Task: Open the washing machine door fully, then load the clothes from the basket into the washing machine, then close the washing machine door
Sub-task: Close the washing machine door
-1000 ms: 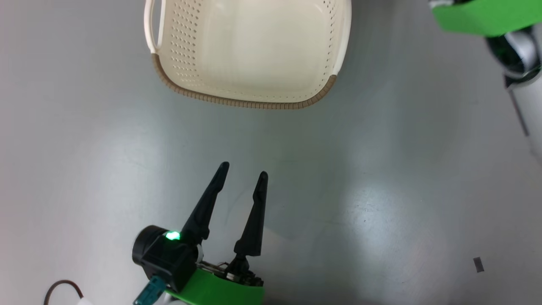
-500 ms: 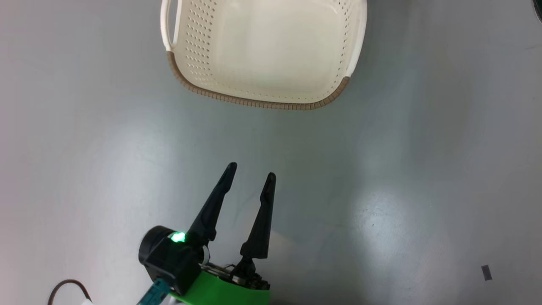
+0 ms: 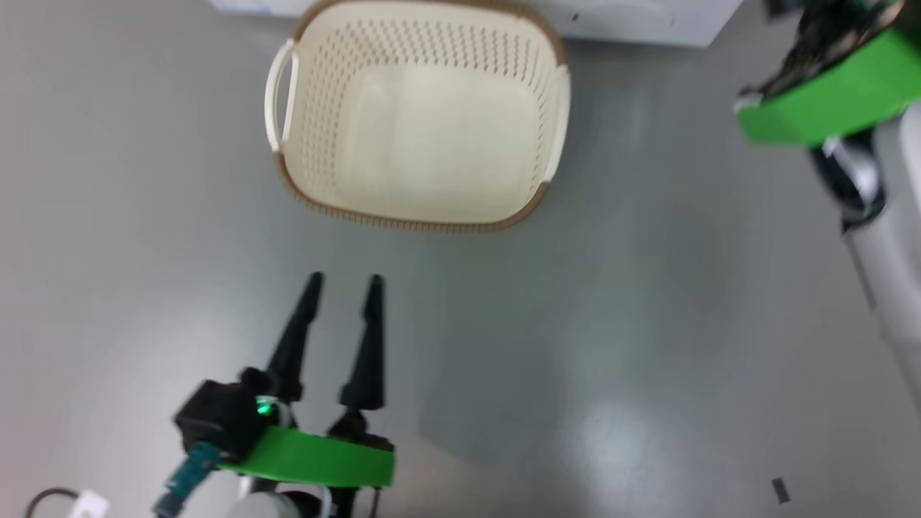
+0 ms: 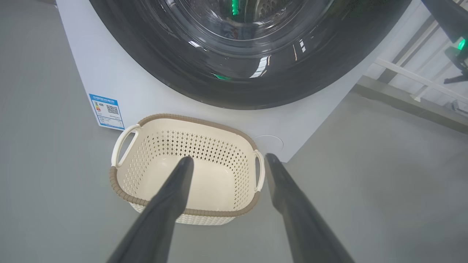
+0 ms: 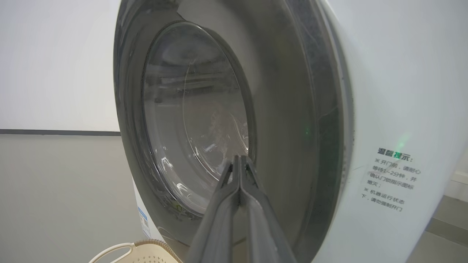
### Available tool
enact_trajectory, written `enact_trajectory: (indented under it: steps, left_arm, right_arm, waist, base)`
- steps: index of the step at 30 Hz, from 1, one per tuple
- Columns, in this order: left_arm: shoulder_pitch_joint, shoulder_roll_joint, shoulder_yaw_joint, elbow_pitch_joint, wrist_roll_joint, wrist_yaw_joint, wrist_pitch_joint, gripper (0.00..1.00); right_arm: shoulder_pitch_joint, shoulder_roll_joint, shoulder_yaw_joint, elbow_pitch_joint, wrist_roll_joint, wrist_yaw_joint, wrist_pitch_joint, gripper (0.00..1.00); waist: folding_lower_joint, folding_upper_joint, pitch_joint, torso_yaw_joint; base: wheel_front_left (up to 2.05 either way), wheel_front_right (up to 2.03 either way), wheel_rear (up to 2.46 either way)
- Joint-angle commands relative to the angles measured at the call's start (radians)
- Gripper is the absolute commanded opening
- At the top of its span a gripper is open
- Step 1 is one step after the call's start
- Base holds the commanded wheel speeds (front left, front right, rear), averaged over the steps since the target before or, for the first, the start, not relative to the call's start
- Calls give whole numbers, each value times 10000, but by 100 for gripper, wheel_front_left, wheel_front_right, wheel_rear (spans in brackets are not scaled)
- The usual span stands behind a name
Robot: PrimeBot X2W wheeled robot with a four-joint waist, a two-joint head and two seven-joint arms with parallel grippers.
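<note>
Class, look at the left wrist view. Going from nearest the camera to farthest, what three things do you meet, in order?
left gripper → basket → washing machine

Glossy grey floor bears a small dark tape strip; a dark cable curls beside a white tag.

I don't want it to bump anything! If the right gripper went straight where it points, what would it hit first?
The right gripper probably meets the washing machine door first, beside its glass window; depth is unclear.
</note>
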Motion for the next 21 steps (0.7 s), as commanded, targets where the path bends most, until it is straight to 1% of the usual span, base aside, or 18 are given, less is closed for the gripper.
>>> enact_trajectory:
  steps: [1,2,3,5,11,14,16,21]
  left_arm:
    - [151,116,440,-133,-152,-12,-63,100]
    - [227,116,630,-38,-308,-42,-63,100]
    - [307,116,809,109,-495,-41,-63,100]
    - [389,116,1043,440,-714,-159,-63,100]
    - [689,116,1578,1014,-304,-481,-63,100]
    - [1035,116,1681,1332,-346,-736,-63,100]
    - [1239,116,1722,1551,-238,-928,-63,100]
    - [1736,116,1960,1960,5,-1096,-63,100]
  right_arm:
    - [500,189,-1,-337,109,-69,8,73]
    - [827,246,-67,-409,108,-69,8,87]
    - [1147,284,-90,-473,87,-69,8,99]
    - [1749,360,-174,-568,35,-69,8,100]
    - [3509,768,-396,-764,-13,-69,8,100]
    - [4356,900,-522,-737,-88,-69,8,100]
    - [4935,993,-736,-759,-106,-69,8,100]
    - [6496,1085,-1397,-846,-273,-69,8,100]
  waist:
    - [0,0,-956,-597]
    - [0,0,-1191,-688]
    - [0,0,-1429,-770]
    - [0,0,-1896,-935]
    - [0,0,-3266,-1562]
    - [0,0,-3988,-1892]
    - [0,0,-4426,-2076]
    - [0,0,-5347,-2375]
  base:
    - [0,0,0]
    - [0,0,0]
    - [0,0,0]
    - [0,0,0]
    - [0,0,0]
    - [0,0,0]
    - [0,0,0]
    - [0,0,0]
